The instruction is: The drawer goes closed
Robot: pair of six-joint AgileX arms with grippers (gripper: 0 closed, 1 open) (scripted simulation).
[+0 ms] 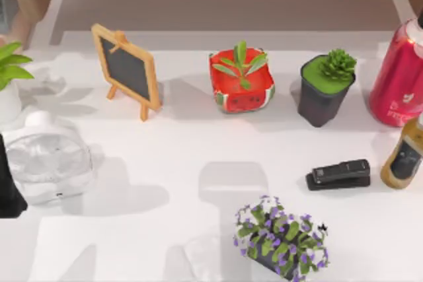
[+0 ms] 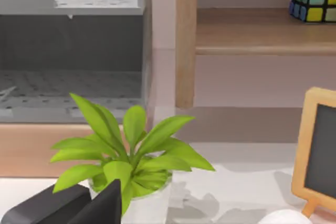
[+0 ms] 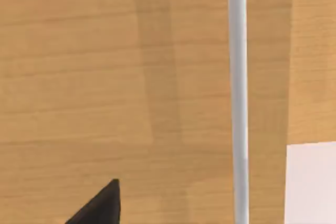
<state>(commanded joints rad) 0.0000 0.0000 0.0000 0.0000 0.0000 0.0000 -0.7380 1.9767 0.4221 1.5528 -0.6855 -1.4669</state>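
Closely, the right arm faced the drawer front, the left arm waiting.

At the table's left edge the left gripper (image 2: 79,203) sat low by a leafy plant (image 2: 126,150), apparently parked out of the way; its fingers looked nearly together, holding nothing. Past a chalkboard (image 1: 129,70), a watermelon pot (image 1: 241,80) and a stapler (image 1: 338,174), the overhead camera gave no drawer. Instead the right wrist camera showed a wooden drawer front (image 3: 105,77) with a metal handle (image 3: 237,98), one right finger (image 3: 100,208) near it; whether that claw was open, I cannot tell. I judged it placed for pushing.
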